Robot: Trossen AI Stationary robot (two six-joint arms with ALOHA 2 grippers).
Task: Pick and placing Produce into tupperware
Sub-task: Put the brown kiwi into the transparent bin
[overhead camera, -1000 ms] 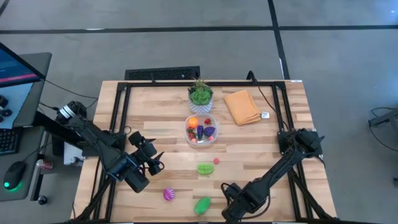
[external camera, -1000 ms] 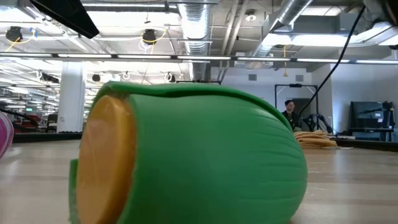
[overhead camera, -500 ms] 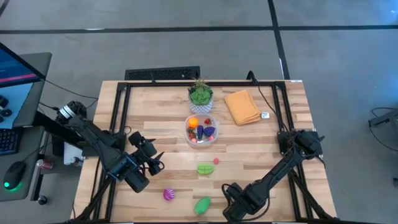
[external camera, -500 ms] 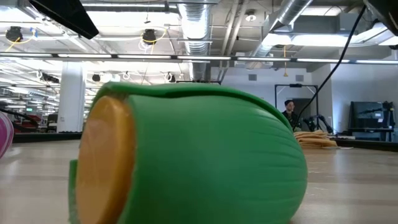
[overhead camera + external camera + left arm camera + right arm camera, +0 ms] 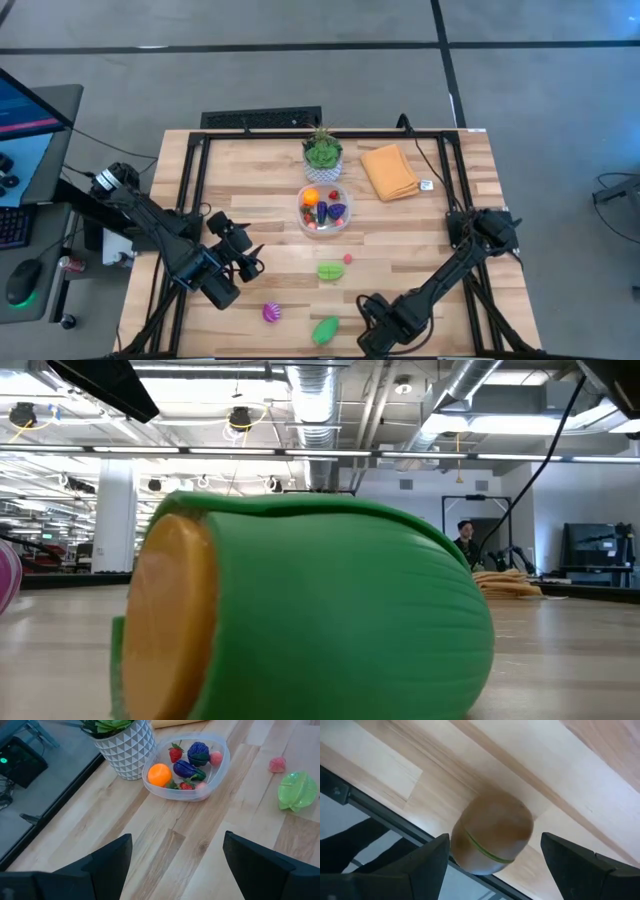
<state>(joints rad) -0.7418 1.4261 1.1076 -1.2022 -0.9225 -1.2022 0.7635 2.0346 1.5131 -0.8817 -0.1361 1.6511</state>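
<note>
Two dark arms work over the wooden table (image 5: 420, 240). Near the table's middle, toward the far side, stands the tupperware (image 5: 324, 209), a clear container that already holds several toy pieces: an orange fruit (image 5: 160, 774), a purple vegetable (image 5: 186, 769), a dark blue piece (image 5: 198, 752) and small red strawberries (image 5: 175, 753). Just beyond it, at the far edge, stands a green potted plant (image 5: 322, 152) in a white patterned pot, and to the right of that lies a folded orange cloth (image 5: 390, 171). Five pieces of produce lie loose on the boards nearer the front: a light green vegetable (image 5: 330, 270) with a small pink-red piece (image 5: 348, 258) just beside it, a pink and purple piece (image 5: 271, 313) farther left, a brown piece under the right gripper, and a green toy with an orange-brown end (image 5: 325, 329) at the near edge, which fills the low view (image 5: 310, 610) lying on its side. The right gripper (image 5: 366, 322) hangs low at the near edge, just right of that green toy, with its fingers spread wide and empty; its wrist view looks down on the brown rounded piece (image 5: 492, 832) between the two fingers, not touched by either. The left gripper (image 5: 250, 258) waits over the left part of the table, jaws parted and holding nothing, pointed toward the container.
</note>
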